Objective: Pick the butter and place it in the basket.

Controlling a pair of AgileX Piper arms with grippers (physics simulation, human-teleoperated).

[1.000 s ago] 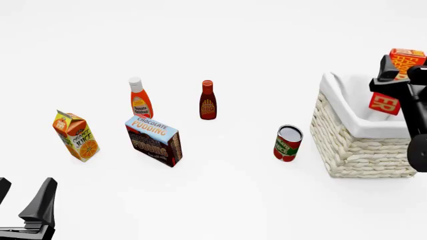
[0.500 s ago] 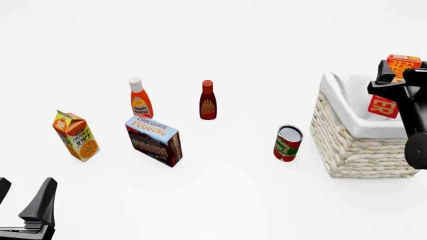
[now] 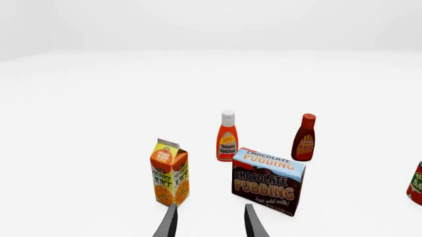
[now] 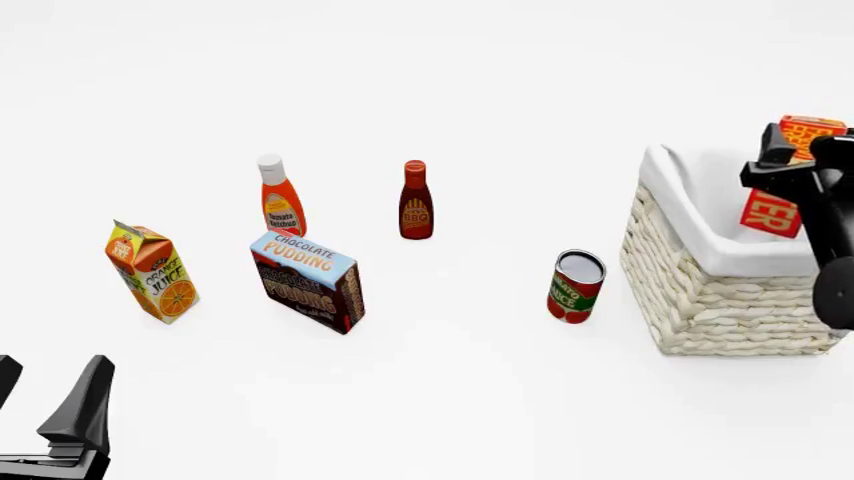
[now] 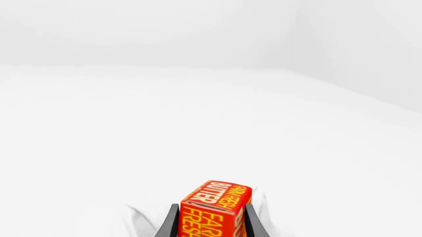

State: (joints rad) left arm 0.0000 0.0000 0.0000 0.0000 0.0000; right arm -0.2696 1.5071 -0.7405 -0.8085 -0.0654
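Observation:
The butter (image 4: 771, 212), a red and orange box, hangs tilted over the right part of the basket (image 4: 707, 300), a cream wicker one with a white cloth lining. My right gripper (image 4: 787, 170) is shut on it. In the right wrist view the butter (image 5: 214, 210) sits between the two dark fingers (image 5: 170, 223), with the white lining showing just beyond it. At the near left corner of the table my left gripper (image 4: 47, 398) is open and holds nothing. Its fingertips (image 3: 167, 224) show apart in the left wrist view.
On the table's left half stand an orange juice carton (image 4: 152, 272), a chocolate pudding box (image 4: 308, 281), a ketchup bottle (image 4: 280, 196) and a BBQ sauce bottle (image 4: 415, 201). A red and green can (image 4: 575, 286) stands just left of the basket.
My right gripper has sunk a little with the butter, staying over the basket. The left arm and the other items have not moved.

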